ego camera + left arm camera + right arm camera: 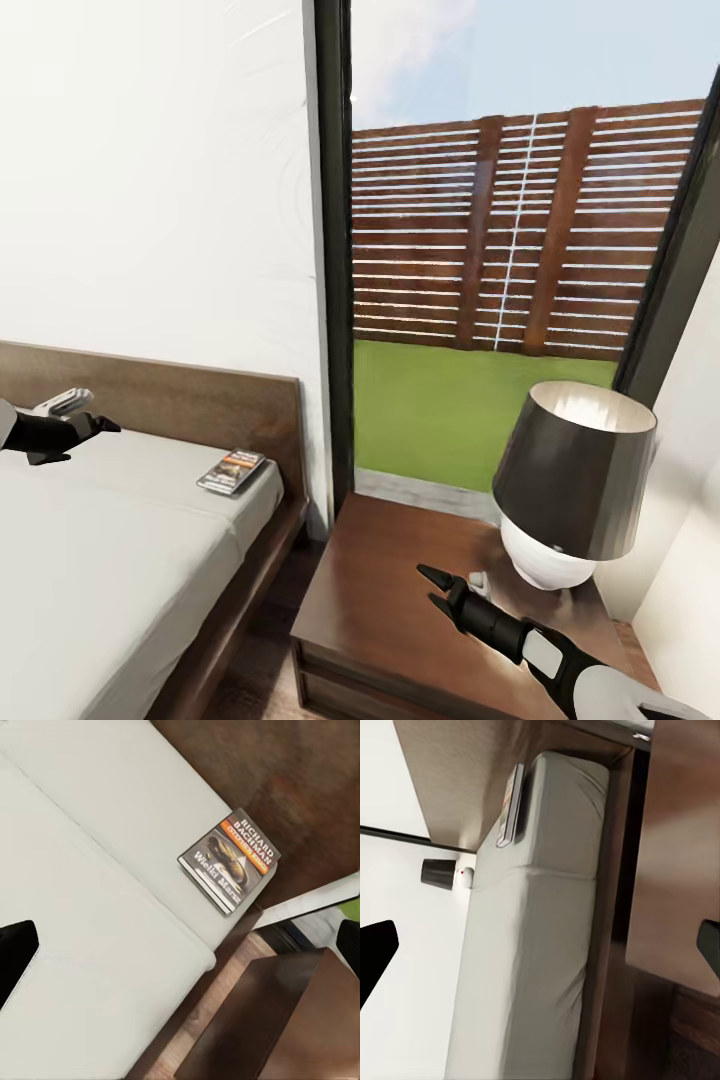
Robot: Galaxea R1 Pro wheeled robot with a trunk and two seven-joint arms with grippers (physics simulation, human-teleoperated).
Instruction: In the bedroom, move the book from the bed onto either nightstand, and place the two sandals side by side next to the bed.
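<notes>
The book (231, 471) lay at the bed's (90, 560) two-o'clock corner, its title clearly legible, while both grippers, left (95, 425) and right (432, 588), hung released, the left one's far fingers seemingly cut off.

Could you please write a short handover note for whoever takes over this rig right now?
Left gripper: open and empty, hovering over the mattress, short of the book.
Right gripper: open and empty, above the nightstand near the lamp.
The book lies flat on the bed, at the corner nearest the nightstand, by the headboard.
Done: nothing yet.
Left: move the book to the nightstand, then find the sandals and pair them beside the bed.
</notes>
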